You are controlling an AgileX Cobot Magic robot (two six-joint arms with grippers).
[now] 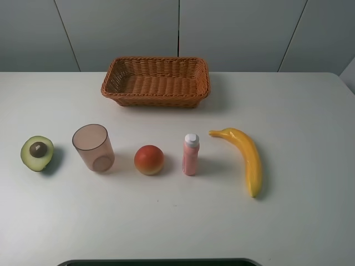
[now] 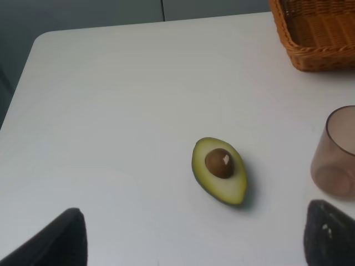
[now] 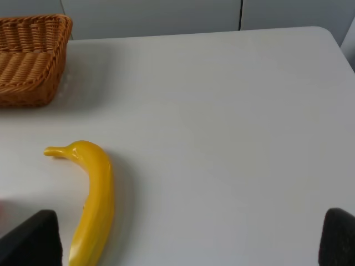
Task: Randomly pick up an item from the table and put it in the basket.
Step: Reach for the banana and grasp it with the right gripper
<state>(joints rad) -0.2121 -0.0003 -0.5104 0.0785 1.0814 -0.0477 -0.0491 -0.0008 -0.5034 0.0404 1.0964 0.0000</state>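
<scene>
A long curved yellow banana lies on the white table at the right, and also shows in the right wrist view. The brown wicker basket stands empty at the back middle; a corner of it shows in the left wrist view and the right wrist view. My left gripper is open and empty, above the table near a halved avocado. My right gripper is open and empty, with the banana near one finger. Neither gripper shows in the high view.
In a row left of the banana stand a pink bottle, a round red-orange fruit, a translucent brown cup and a halved avocado. The avocado and cup show in the left wrist view.
</scene>
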